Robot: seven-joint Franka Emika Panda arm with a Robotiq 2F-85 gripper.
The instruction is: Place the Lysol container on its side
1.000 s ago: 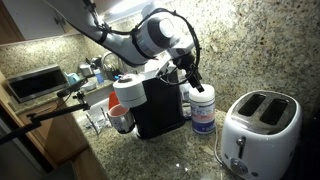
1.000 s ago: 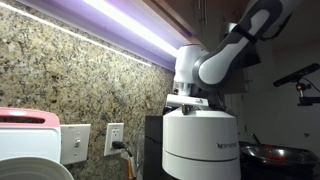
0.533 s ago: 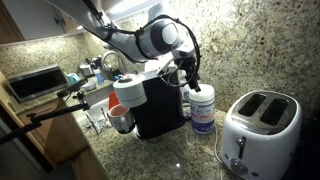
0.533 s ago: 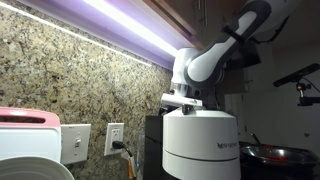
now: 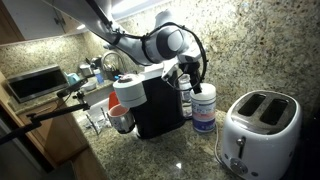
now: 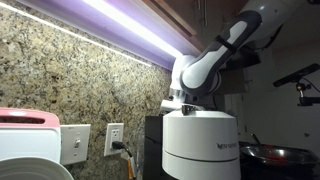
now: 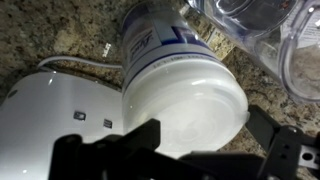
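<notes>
Exterior view first: the hand hangs over the desk, its fingers spread as wide as they go and gripping nothing. It sits just above the Lysol container, at about 11 o'clock from the white lid. I cannot tell from here whether a fingertip brushes the lid. The container stands upright on the desk with its long axis vertical, lid up and label facing out. It is just beside the black coffee machine, at that machine's 3 o'clock. The white toaster is near the container, at its 4 o'clock. A mug with a reddish inside stands at the coffee machine's 9 o'clock.

Over to the other exterior view. The arm bends down from 2 o'clock, and a big white drum fills the foreground. The hand drops behind the drum, so its fingers cannot be read here, and the container is hidden.

Now the wrist view, looking down at the container at a slant. The round lid faces the camera and the blue-striped label runs away toward 11 o'clock. The dark fingers stand wide apart at the bottom edge, at 7 and 5 o'clock of the lid. The lid lies between them and nothing is clamped. The toaster's white body fills 8 o'clock, and clear plastic tubs sit at 1 o'clock.
</notes>
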